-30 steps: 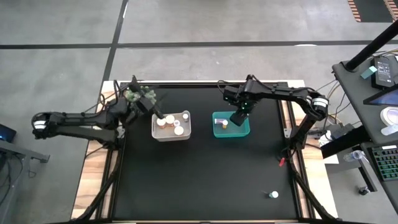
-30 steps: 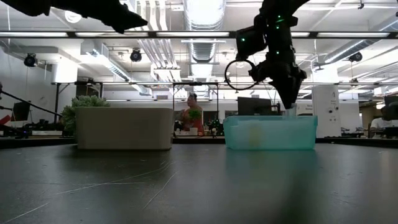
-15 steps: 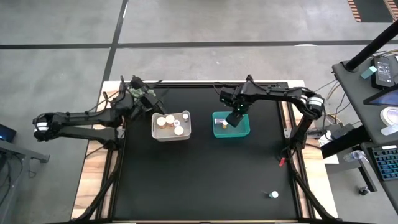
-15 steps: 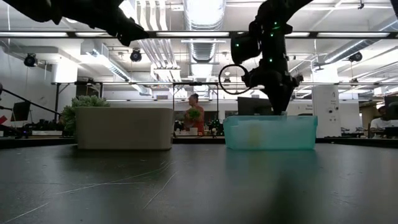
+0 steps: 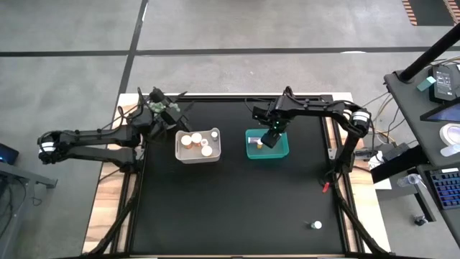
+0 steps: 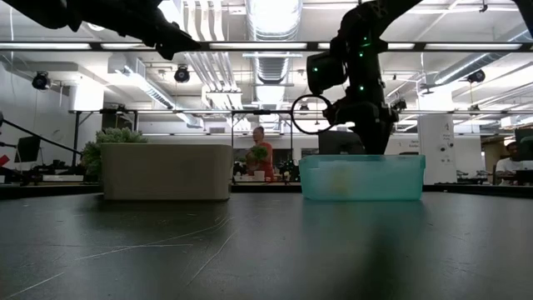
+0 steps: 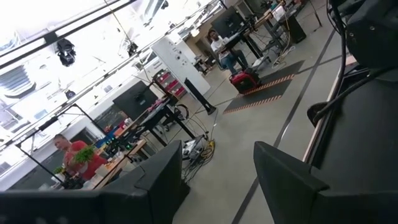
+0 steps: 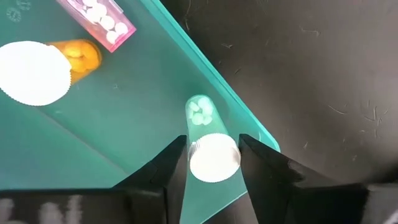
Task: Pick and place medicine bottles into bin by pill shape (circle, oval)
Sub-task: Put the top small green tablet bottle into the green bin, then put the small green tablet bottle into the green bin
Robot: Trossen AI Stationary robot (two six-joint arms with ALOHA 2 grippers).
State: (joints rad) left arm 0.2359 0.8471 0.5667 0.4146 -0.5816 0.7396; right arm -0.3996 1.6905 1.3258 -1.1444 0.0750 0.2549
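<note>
My right gripper reaches down into the teal bin and is shut on a slim clear bottle of white round pills with a white cap. An amber bottle and a pink-tinted bottle lie on the bin floor. The white bin holds several white-capped bottles. One bottle stands alone near the table's near right corner. My left gripper is open and empty, above the table next to the green plant, off the white bin's far left corner. My right gripper pinches the slim bottle's white cap between its two fingers, coming from above and pointing down. The bottle hangs cap-up below the fingers, inside the teal bin close to its wall. I cannot tell whether its base touches the floor.
The two bins stand side by side at the table's far middle, also seen in the low view as the white bin and the teal bin. A small red object lies at the right edge. A person shows far behind the table.
My right gripper has gone down and a little toward the table's left, into the teal bin, carrying the slim bottle. My left gripper has moved only a little, next to the plant.
</note>
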